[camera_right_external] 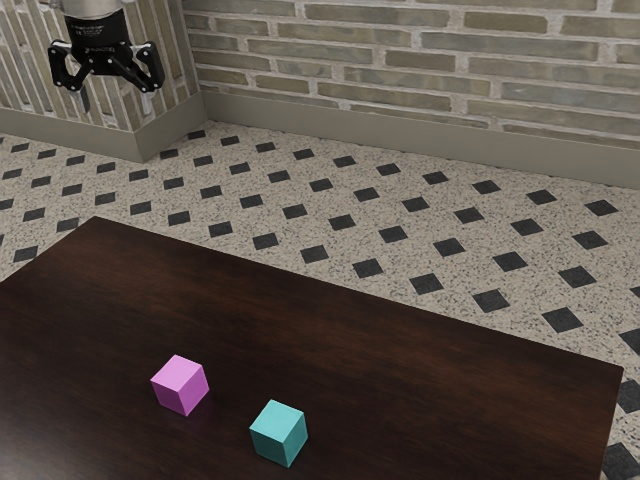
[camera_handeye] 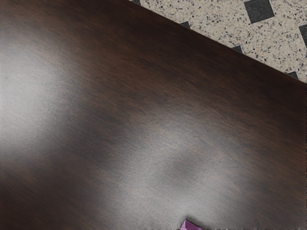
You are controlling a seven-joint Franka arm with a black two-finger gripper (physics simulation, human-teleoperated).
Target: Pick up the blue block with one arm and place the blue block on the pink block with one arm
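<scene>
A teal-blue block [camera_right_external: 279, 431] rests on the dark wooden table [camera_right_external: 400, 390] near its front edge. Just to the exterior view's left of it, a small gap away, sits the pink block [camera_right_external: 180, 384]. My gripper [camera_right_external: 111, 102] hangs high at the exterior view's upper left, far above and behind both blocks, with its fingers spread open and nothing between them. In the wrist view a corner of the pink block [camera_handeye: 190, 225] peeks in at the edge, over the bare table [camera_handeye: 144, 120].
Beyond the table's far edge lies a tiled floor [camera_right_external: 400, 200] with black diamonds, and brick walls [camera_right_external: 450, 60] stand behind it. The table's edge and floor [camera_handeye: 249, 24] also appear in the wrist view.
</scene>
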